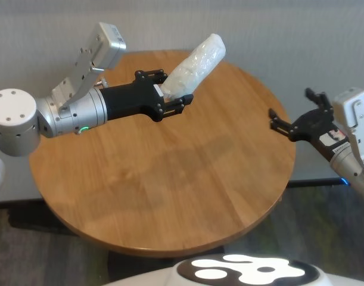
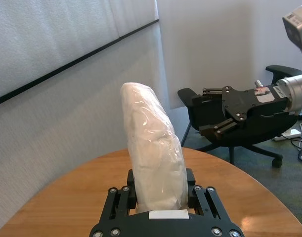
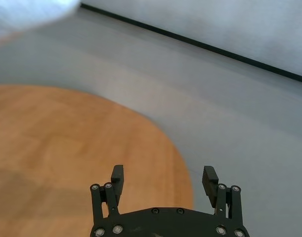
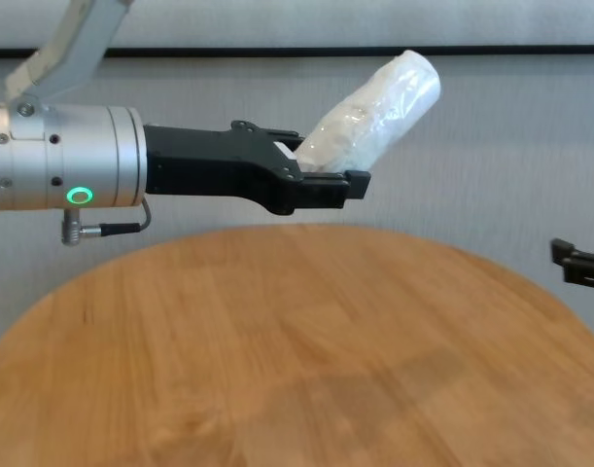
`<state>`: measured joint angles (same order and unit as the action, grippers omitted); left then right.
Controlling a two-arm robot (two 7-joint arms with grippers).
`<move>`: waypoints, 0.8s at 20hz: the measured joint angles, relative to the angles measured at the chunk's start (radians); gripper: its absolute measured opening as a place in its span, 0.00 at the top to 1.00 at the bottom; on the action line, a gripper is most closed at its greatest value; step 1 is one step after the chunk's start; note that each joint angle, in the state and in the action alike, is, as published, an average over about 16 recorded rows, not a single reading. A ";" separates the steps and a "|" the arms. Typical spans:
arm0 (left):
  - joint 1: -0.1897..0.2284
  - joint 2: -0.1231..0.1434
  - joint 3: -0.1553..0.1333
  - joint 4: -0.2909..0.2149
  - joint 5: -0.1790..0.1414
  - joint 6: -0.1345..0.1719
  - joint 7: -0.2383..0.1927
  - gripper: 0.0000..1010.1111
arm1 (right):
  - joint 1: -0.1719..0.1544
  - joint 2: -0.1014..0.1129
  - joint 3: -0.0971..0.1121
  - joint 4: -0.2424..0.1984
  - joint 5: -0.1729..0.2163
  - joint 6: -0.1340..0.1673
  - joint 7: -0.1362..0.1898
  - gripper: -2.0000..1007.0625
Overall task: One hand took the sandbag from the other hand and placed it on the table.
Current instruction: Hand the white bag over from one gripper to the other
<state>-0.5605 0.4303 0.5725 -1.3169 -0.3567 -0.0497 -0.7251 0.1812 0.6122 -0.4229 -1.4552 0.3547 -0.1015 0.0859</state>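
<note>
The left claw (image 1: 170, 95) is clamped on the lower end of the sandbag (image 1: 196, 64), holding it up above the far part of the round wooden desk (image 1: 170, 196), the bag's free end tilted up and towards the robot's right. In the left wrist view the white bag (image 2: 153, 158) rises from between the two fingers (image 2: 122, 197), wrapped in crinkly clear plastic. The right claw (image 1: 298, 119) hangs off the desk's right edge, well apart from the bag, with its fingers (image 3: 117, 177) spread wide and nothing between them.

The handover looks not yet begun. To do it well, the right claw should probably close on the free upper part, clear of the left fingers, and be firmly shut before the left lets go; the plastic may be slippery.

There are no containers in view.
</note>
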 joint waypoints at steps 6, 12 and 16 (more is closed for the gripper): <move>0.000 0.000 0.000 0.000 0.000 -0.001 0.000 0.43 | -0.021 0.004 0.051 -0.042 0.172 0.068 0.144 0.01; 0.001 0.000 -0.001 0.000 0.001 -0.001 0.000 0.43 | -0.040 -0.001 0.109 -0.074 0.378 0.174 0.271 0.01; 0.001 0.000 -0.001 0.000 0.001 -0.001 0.000 0.43 | -0.048 -0.011 0.136 -0.084 0.486 0.236 0.318 0.01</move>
<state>-0.5598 0.4300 0.5720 -1.3168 -0.3557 -0.0510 -0.7250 0.1335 0.6007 -0.2870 -1.5393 0.8407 0.1345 0.4036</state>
